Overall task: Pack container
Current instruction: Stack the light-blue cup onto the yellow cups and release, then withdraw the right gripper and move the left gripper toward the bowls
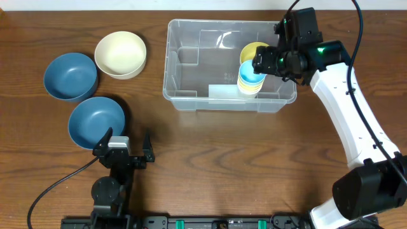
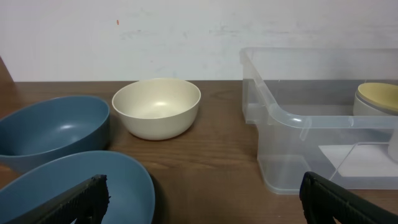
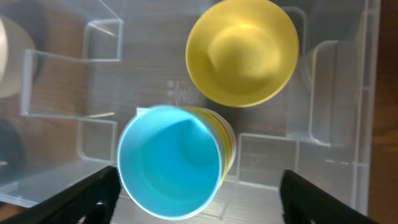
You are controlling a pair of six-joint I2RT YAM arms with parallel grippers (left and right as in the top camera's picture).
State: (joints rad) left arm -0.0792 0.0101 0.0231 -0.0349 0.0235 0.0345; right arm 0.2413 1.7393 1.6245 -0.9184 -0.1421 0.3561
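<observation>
The large clear container stands at the back middle of the table; it also shows in the left wrist view and the right wrist view. Inside it sit a yellow bowl and a stack of cups topped by a blue cup. My right gripper hovers over the container's right part, open, its fingers apart on either side of the blue cup. My left gripper is open and empty, low at the front left, by a blue bowl.
A second blue bowl and a cream bowl stand on the table left of the container. The cream bowl also shows in the left wrist view, with the blue bowls in front of it.
</observation>
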